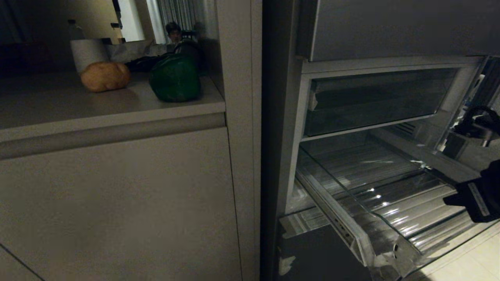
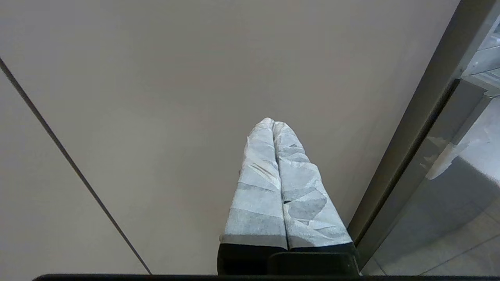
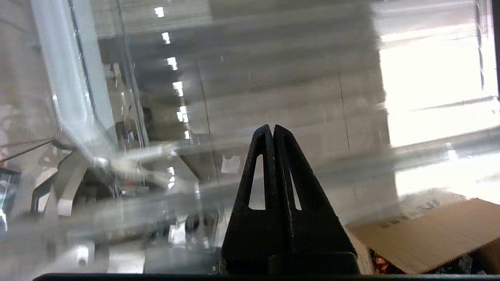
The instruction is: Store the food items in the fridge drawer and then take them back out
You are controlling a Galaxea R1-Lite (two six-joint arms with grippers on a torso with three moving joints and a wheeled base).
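A tan-brown potato (image 1: 104, 76) lies on the beige counter (image 1: 58, 105) at the left, with a green pepper (image 1: 175, 80) beside it. The fridge drawer (image 1: 390, 195), a clear ribbed bin, stands pulled out low on the right and nothing lies in it. My right gripper (image 1: 453, 200) hangs at the drawer's right side, shut and holding nothing. In the right wrist view its black fingers (image 3: 272, 127) point at the clear plastic of the fridge drawer (image 3: 273, 78). My left gripper (image 2: 273, 121), wrapped in grey tape, is shut and faces a cabinet door (image 2: 175, 97).
A white roll (image 1: 89, 52) stands behind the potato, and a person's head (image 1: 173, 31) shows far back. A closed clear bin (image 1: 371, 97) sits above the open drawer. A tall beige post (image 1: 238, 117) separates counter from fridge. A cardboard box (image 3: 429, 230) lies on the floor.
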